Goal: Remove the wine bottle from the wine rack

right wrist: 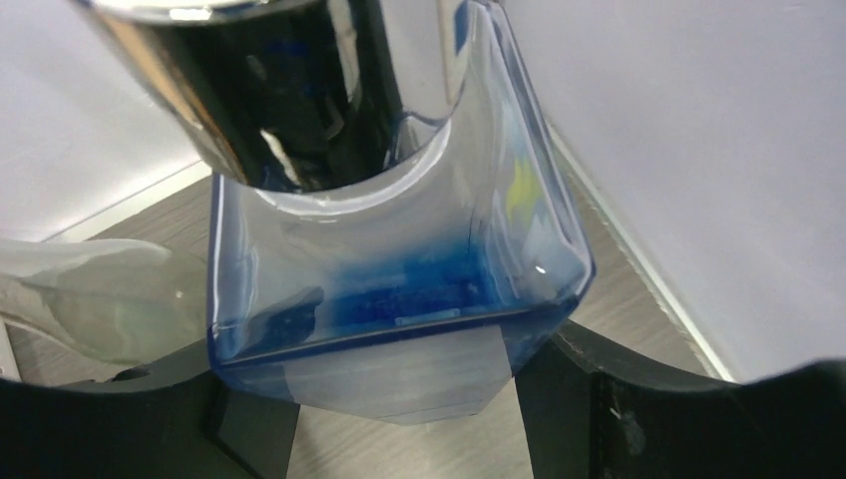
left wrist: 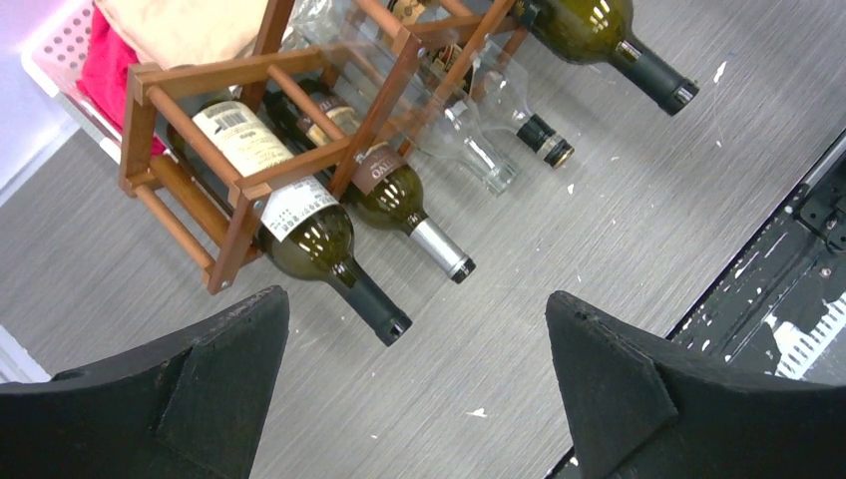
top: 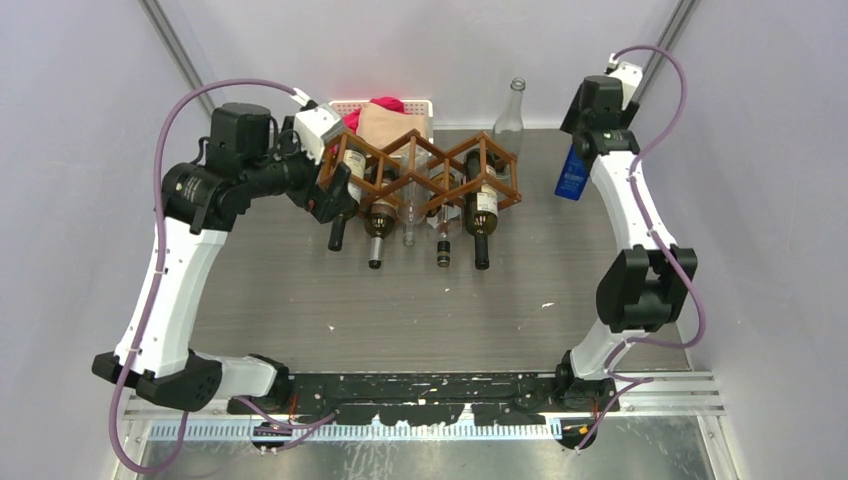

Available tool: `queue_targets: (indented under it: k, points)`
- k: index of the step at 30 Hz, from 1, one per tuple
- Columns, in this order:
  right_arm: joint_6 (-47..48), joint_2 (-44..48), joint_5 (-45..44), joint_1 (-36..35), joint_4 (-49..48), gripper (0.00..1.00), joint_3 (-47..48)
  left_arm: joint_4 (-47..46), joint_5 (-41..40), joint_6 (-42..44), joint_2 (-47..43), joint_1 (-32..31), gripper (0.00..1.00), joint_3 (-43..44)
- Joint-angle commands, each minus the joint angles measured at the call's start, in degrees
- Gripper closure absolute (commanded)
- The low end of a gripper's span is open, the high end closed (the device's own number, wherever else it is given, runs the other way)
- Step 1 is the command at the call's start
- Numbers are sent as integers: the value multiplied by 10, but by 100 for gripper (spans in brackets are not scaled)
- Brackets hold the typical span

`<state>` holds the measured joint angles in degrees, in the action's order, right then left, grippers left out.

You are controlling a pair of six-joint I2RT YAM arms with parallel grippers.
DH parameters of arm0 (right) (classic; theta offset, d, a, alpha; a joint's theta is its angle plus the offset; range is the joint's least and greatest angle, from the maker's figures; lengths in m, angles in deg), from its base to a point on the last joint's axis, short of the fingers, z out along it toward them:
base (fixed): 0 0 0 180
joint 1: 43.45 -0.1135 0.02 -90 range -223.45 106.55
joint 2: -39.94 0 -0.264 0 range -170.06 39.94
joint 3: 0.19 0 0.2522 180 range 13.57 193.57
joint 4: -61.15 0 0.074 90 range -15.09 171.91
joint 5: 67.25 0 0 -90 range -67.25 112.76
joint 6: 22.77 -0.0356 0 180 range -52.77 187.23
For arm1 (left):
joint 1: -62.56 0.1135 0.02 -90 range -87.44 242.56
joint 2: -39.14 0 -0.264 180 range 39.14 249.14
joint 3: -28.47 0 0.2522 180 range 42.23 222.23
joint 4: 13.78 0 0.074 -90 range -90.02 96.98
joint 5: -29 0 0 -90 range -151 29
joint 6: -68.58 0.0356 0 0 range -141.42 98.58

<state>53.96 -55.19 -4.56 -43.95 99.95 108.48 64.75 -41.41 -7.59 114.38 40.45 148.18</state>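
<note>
Low in the left wrist view, the left arm's black fingers (left wrist: 200,389) stand spread wide, empty. Beyond, the dark green glass wine bottle (left wrist: 319,239) lies in the end cell of the brown wooden lattice wine rack (left wrist: 254,68), neck out. At far right the right arm's fingers (right wrist: 648,409) flank a translucent blue bottle (right wrist: 399,289); they hold it, lifted or not, I cannot tell. A skewed pull could drag the rack

Leftmost bottle (left wrist: 309,239) in wine rack (left wrist: 234,72): barcode on white label. Next bottle (left wrist: 399,200): brown label, pale capitals, possibly "...IVO", blurred. Nothing else legible.
</note>
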Motion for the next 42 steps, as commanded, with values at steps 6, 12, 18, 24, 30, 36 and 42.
queue_targets:
  k: [6, 12, 18, 24, 30, 36, 42]
  points:
    - [6, -47, 50, -3, -365, 100, -51, -78, 45, -23, -28, 2, 0, -16]
    - [16, -103, 96, -3, -383, 99, -25, -90, 39, -8, -41, 2, 0, -46]
    - [45, -135, 121, -3, -404, 99, -9, -88, 50, -1, -47, 2, 0, -47]
    - [66, -152, 141, -3, -442, 99, -8, -86, 40, 11, -52, 3, 0, -56]
    - [101, -149, 165, -11, -511, 99, -50, -86, 28, 11, -46, 2, 0, -57]
    - [116, -140, 178, -17, -520, 76, -68, -80, 17, 13, -46, 2, 0, -58]
    - [96, -114, 153, -19, -508, 5, -100, -73, 9, 14, -40, 2, 0, -55]
